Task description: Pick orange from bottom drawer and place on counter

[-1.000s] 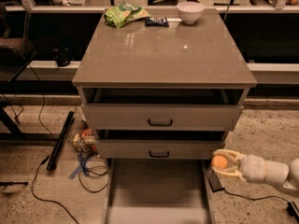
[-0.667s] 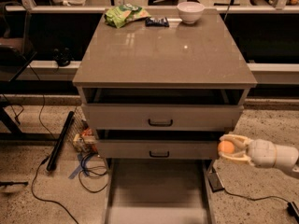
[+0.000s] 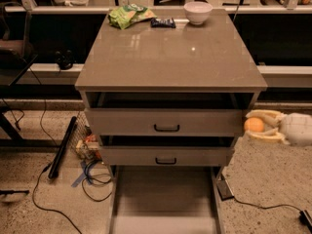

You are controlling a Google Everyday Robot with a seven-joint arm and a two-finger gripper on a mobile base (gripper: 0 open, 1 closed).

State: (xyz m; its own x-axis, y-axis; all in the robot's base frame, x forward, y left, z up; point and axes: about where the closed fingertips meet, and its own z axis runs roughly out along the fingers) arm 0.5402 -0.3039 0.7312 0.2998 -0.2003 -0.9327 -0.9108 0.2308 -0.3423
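We're holding the orange [image 3: 254, 125] clamped between the gripper [image 3: 250, 126] fingers, just off the cabinet's right side, level with the upper handled drawer [image 3: 165, 122] and below the counter [image 3: 170, 57] edge. Bottom drawer [image 3: 165, 194] is sitting pulled out at floor level. A bowl [image 3: 198, 12], green bag [image 3: 130, 14] and dark packet [image 3: 163, 22] are lying along the counter's far edge.
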